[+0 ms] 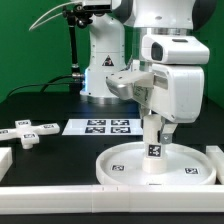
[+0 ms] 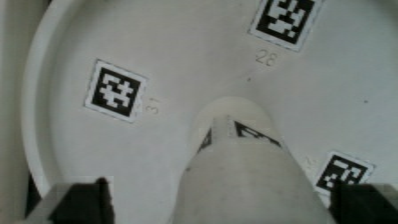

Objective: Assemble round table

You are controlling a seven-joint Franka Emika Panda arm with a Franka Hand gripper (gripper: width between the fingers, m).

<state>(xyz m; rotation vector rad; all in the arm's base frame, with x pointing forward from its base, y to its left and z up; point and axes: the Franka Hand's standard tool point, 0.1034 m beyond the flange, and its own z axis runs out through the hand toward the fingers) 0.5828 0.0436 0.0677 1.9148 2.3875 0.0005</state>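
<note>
The tool [image 1: 152, 124], jaws apart, straddles the upright leg [image 1: 153, 150] on the round disc [image 1: 118, 166]; best centre it before clamping, keeping the leg vertical.

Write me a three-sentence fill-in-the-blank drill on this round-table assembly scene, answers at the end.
1. The short cylindrical leg stands ___ on the large round disc.
2. The cross-shaped foot piece lies on the black table, on the exterior view's ___ of the disc.
3. The gripper hangs directly over the ___, far from the foot piece.
Missing words: upright; left; leg.
</note>
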